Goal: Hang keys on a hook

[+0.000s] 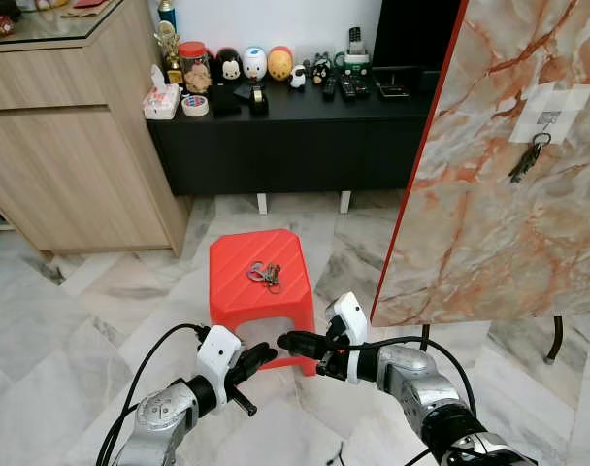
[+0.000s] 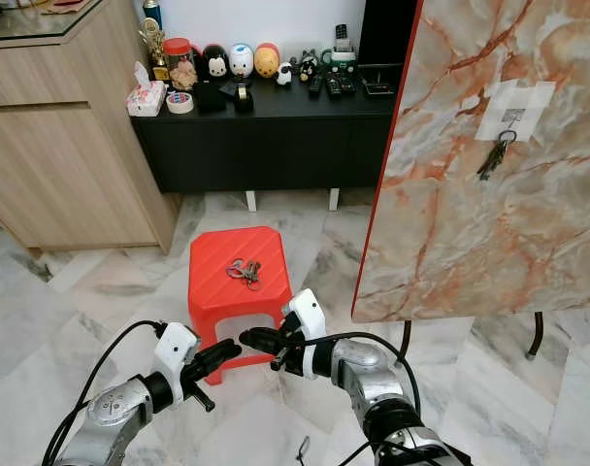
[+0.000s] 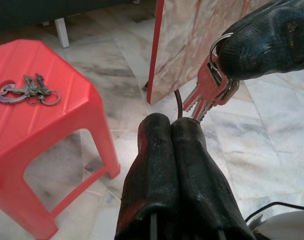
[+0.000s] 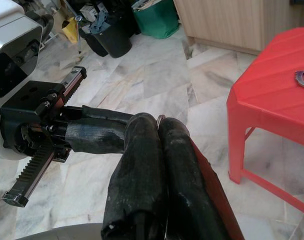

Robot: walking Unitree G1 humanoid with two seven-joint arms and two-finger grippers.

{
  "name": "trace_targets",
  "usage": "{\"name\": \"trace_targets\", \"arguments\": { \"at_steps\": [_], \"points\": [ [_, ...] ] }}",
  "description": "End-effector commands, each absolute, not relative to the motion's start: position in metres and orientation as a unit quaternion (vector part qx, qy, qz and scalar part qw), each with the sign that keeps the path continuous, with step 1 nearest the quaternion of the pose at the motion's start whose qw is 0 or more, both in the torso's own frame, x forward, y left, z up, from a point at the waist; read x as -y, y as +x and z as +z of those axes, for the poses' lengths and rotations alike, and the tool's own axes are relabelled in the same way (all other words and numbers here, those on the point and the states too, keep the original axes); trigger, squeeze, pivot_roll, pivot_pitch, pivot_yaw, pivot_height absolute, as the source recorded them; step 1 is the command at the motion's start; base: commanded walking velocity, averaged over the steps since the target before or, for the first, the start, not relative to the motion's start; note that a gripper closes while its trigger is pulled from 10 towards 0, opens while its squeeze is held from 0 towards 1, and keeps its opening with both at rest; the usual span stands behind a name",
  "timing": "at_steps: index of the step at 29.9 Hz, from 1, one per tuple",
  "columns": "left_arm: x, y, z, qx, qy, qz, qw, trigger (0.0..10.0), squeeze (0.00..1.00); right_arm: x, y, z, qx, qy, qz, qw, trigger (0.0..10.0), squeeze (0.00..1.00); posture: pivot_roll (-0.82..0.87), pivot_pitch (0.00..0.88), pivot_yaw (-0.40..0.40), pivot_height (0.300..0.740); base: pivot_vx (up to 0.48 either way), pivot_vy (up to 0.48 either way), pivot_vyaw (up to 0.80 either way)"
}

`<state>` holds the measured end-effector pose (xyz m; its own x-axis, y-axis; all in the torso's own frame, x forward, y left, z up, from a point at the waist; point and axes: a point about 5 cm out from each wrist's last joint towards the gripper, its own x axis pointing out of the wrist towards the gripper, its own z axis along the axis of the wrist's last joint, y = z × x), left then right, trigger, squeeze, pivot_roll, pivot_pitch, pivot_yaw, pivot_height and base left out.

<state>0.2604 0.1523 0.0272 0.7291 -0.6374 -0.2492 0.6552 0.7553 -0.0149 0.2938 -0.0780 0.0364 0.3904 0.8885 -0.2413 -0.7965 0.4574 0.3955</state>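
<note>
Roughly a third of the way there by the look of it. One bunch of keys (image 1: 527,158) already dangling off the hook (image 1: 545,124) on the marble board (image 1: 489,194), up on the robot's right. Another bunch (image 3: 212,90) pinched tight in the right gripper (image 1: 290,343), fingers (image 4: 157,165) pressed together with the keys hanging below them and the ring poking out at the tips, held low in front of the body and well below the hook. Left gripper (image 1: 256,357) parked just beside it, tip to tip, fingers (image 3: 172,165) squeezed shut with nothing between them, maybe just done passing the bunch over, hard to say. Third bunch (image 1: 265,275) lying flat on top of the red stool (image 1: 237,291), untouched, between the two arms and a bit further out. Still to do for the held keys: lift, swing over to the board and thread the ring onto the hook next to the ones hanging there. Then probably the stool bunch after that. Tricky bit likely the ring angle, with so little of it sticking out.
</note>
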Motion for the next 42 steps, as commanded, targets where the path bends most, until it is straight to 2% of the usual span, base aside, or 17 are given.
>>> {"name": "trace_targets", "arguments": {
  "at_steps": [1, 22, 24, 25, 28, 29, 32, 42],
  "points": [
    [-0.152, 0.259, 0.026, -0.124, 0.038, -0.350, 0.928, 10.0, 0.00, 0.079, 0.295, 0.037, -0.210, 0.107, 0.506, 0.830, 10.0, 0.00, 0.11, 0.096, -0.029, 0.723, 0.000, 0.000, 0.00],
    [-0.152, 0.259, 0.026, -0.124, 0.038, -0.350, 0.928, 10.0, 0.00, 0.079, 0.295, 0.037, -0.210, 0.107, 0.506, 0.830, 10.0, 0.00, 0.11, 0.096, -0.029, 0.723, 0.000, 0.000, 0.00],
    [-0.152, 0.260, 0.025, -0.124, 0.034, -0.350, 0.928, 10.0, 0.03, 0.079, 0.296, 0.037, -0.211, 0.107, 0.504, 0.830, 10.0, 0.00, 0.11, 0.096, -0.030, 0.723, 0.000, 0.000, 0.00],
    [-0.157, 0.259, 0.020, -0.136, 0.034, -0.332, 0.933, 10.0, 0.00, 0.080, 0.299, 0.038, -0.211, 0.108, 0.494, 0.836, 10.0, 0.00, 0.11, 0.105, -0.033, 0.723, 0.000, 0.000, 0.00],
    [-0.179, 0.251, 0.000, -0.184, 0.056, -0.261, 0.946, 10.0, 0.00, 0.097, 0.299, 0.025, -0.237, 0.095, 0.425, 0.868, 10.0, 0.00, 0.11, 0.105, -0.032, 0.723, 0.000, 0.000, 0.00],
    [-0.179, 0.251, 0.000, -0.184, 0.056, -0.261, 0.946, 10.0, 0.00, 0.097, 0.299, 0.025, -0.237, 0.095, 0.425, 0.868, 10.0, 0.00, 0.11, 0.105, -0.032, 0.723, 0.000, 0.000, 0.00],
    [-0.200, 0.241, -0.014, -0.220, 0.070, -0.198, 0.953, 10.0, 0.00, 0.119, 0.292, 0.005, -0.281, 0.088, 0.335, 0.895, 10.0, 0.00, 0.11, 0.107, -0.032, 0.723, 0.000, 0.000, 0.00],
    [-0.221, 0.224, -0.035, -0.278, 0.084, -0.102, 0.951, 10.0, 0.00, 0.143, 0.275, -0.021, -0.344, 0.069, 0.206, 0.913, 10.0, 0.00, 0.11, 0.104, -0.030, 0.723, 0.000, 0.000, 0.00]
  ]
}}
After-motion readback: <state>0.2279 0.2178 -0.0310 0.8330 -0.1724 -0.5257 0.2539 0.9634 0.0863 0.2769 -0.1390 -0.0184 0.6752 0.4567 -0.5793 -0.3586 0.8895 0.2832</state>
